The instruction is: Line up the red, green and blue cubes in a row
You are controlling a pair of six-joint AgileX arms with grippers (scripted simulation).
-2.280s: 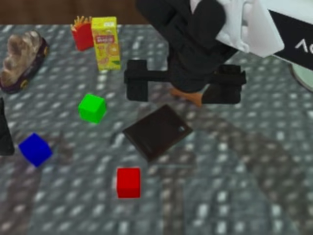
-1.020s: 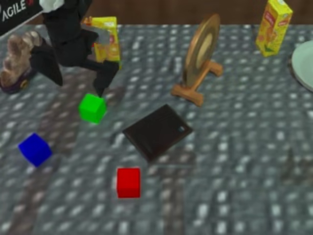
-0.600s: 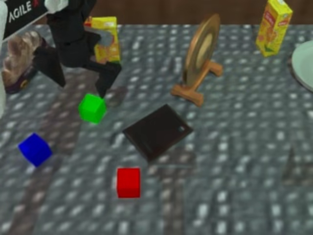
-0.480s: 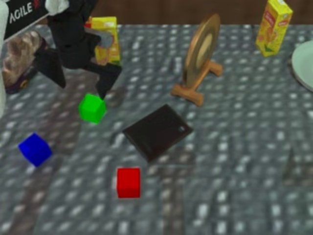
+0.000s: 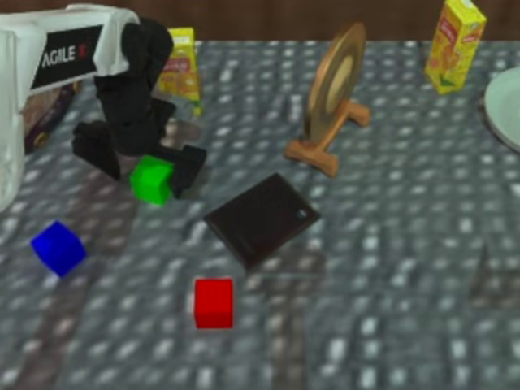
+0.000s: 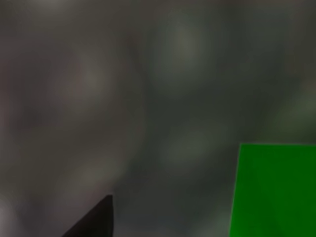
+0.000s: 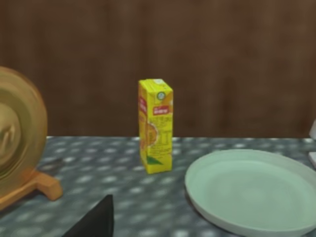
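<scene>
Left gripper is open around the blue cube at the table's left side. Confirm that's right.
Not quite: the left gripper is open around the green cube, not the blue cube, which sits apart nearer the left edge. The top view shows it.

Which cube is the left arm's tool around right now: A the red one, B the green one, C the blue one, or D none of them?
B: in the top view the left tool has a finger on each side of the green cube, while the red cube and the blue cube sit apart, untouched.
</scene>
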